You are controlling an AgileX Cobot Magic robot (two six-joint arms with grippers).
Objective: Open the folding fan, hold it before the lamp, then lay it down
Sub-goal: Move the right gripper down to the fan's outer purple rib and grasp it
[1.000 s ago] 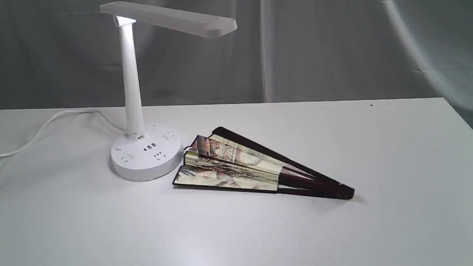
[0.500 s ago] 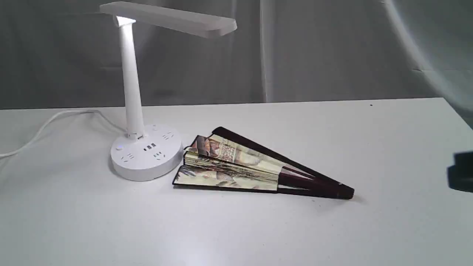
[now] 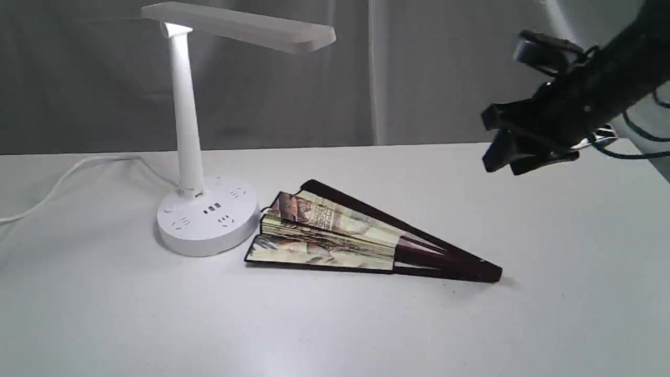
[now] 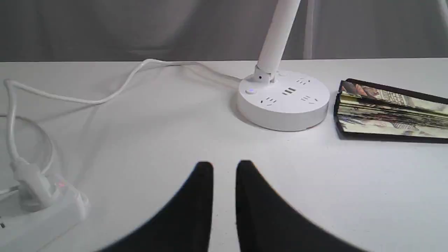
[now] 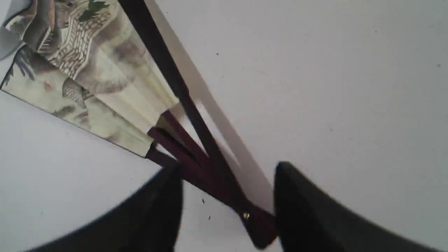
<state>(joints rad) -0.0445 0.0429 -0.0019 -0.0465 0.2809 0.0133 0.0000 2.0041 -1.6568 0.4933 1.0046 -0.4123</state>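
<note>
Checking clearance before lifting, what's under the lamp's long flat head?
Below the lamp head lie its round base and the folding fan's leaf end. Whatever the fan covers is hidden.

The exterior view looks down at a slant across the white table (image 3: 549,293) toward the grey curtain (image 3: 445,73). The left wrist view sits low, facing the lamp (image 4: 283,99). The right wrist view looks steeply down, close over the folding fan (image 5: 115,87), which all three share
</note>
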